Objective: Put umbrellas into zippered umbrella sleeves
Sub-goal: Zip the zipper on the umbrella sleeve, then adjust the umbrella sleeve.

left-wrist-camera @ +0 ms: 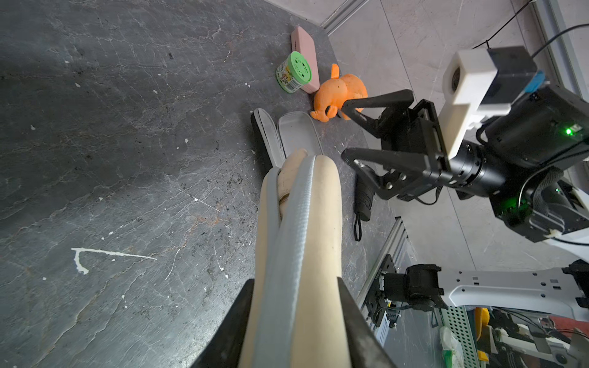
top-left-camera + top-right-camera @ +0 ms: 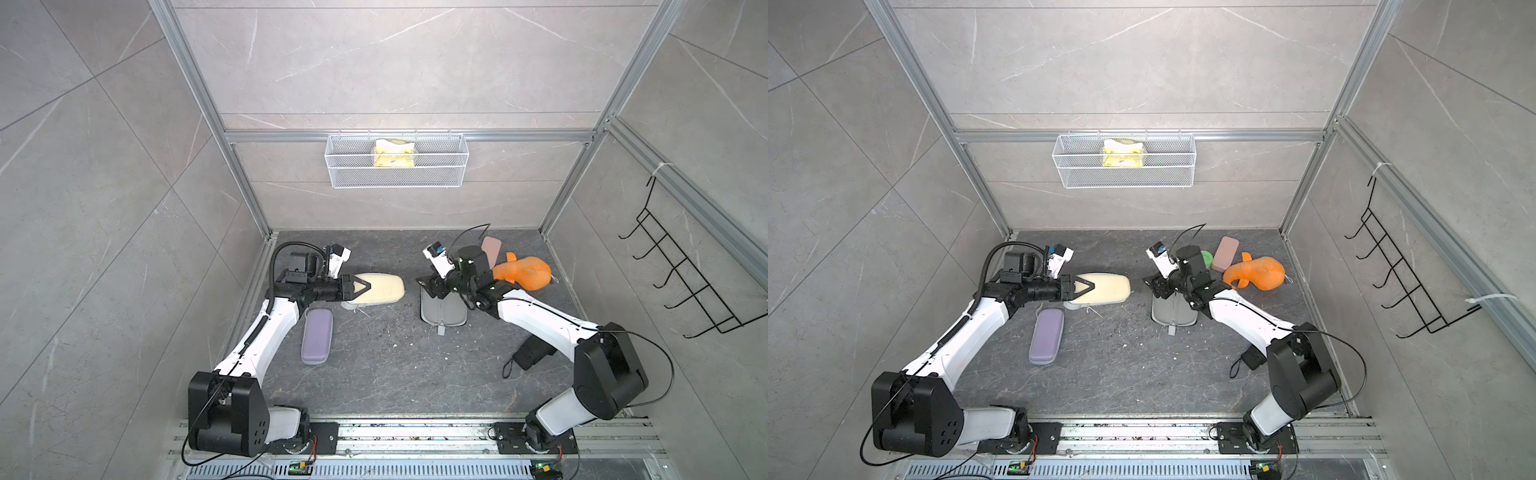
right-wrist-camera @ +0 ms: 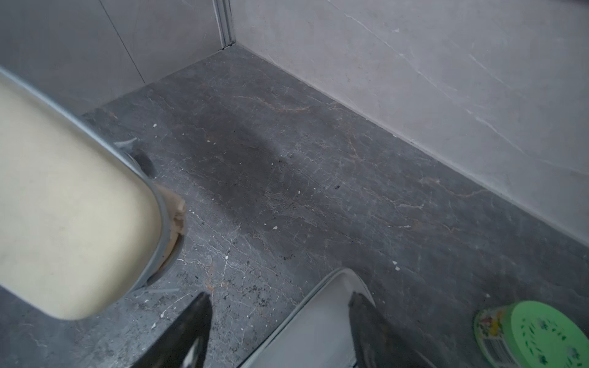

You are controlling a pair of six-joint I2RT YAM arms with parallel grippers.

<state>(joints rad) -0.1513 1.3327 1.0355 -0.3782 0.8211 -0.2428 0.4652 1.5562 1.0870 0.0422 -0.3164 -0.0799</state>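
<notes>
- Nearest us, the left arm (image 2: 270, 328) and right arm (image 2: 536, 316) rise from a rail (image 2: 415, 434) along the near edge of the bench (image 2: 386, 374).
- We see the left claw (image 2: 360, 286) clamped on the left end of the cream sleeve (image 2: 382, 287), which it holds on edge with the zipper turned toward the wrist camera.
- At the sleeve's right end the zip gapes, and we can see the cream umbrella (image 1: 288, 178) inside, its tan handle poking out.
- Our right claw (image 1: 345, 131) stands with its jaws apart and empty. It is just right of the cream sleeve and above the far end of the black sleeve (image 2: 442, 313).
- That black sleeve lies open, grey lining up.
- Left and near, the lilac sleeve (image 2: 316, 336) lies zipped shut, beside the left arm.
- Right and near, the black umbrella (image 2: 530, 353) lies partly under the right arm.
- Far right we find an orange plush toy (image 2: 528, 272), a pink case (image 2: 1224, 253) and a green-lidded tub (image 1: 294, 71), close together.
</notes>
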